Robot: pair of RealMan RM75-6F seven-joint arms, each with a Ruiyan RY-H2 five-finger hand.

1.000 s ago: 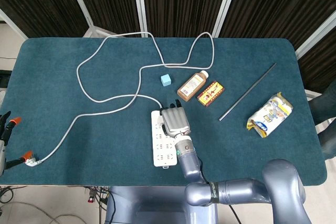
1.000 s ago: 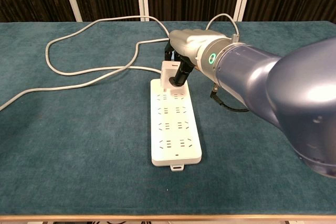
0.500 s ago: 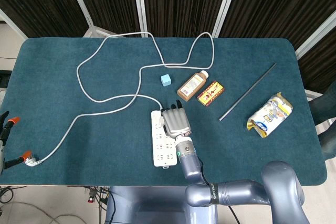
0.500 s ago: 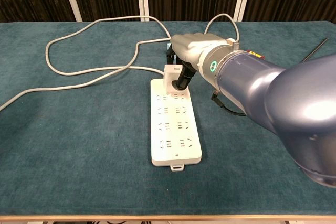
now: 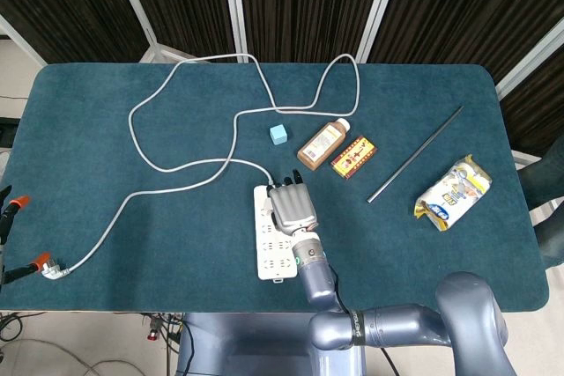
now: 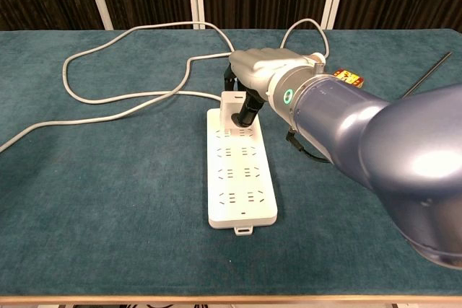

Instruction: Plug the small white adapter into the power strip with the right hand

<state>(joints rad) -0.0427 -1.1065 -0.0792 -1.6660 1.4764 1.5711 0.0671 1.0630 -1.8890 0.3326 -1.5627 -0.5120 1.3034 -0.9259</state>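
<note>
The white power strip [image 6: 242, 171] lies lengthwise on the teal table [image 6: 108, 200], near its front edge. My right hand [image 6: 256, 77] reaches over the strip's far end and pinches the small white adapter [image 6: 232, 104]. The adapter stands upright, its base against the strip's farthest row of sockets. In the head view the right hand [image 5: 293, 207] covers the adapter and the far part of the power strip [image 5: 269, 248]. Only dark, orange-tipped fingertips [image 5: 18, 203] of my left hand show at the left edge, beside the table.
The strip's grey cable [image 5: 176, 165] loops across the table's left and back, ending in a plug [image 5: 55, 269] at the front left. Beyond the strip lie a blue cube [image 5: 279, 135], brown bottle [image 5: 322, 143], red-yellow box [image 5: 353, 157], black rod [image 5: 416, 153] and snack packet [image 5: 453, 192].
The right hand has moved the adapter only slightly at the strip's far sockets. The left fingertips have drifted slightly toward the left edge.
</note>
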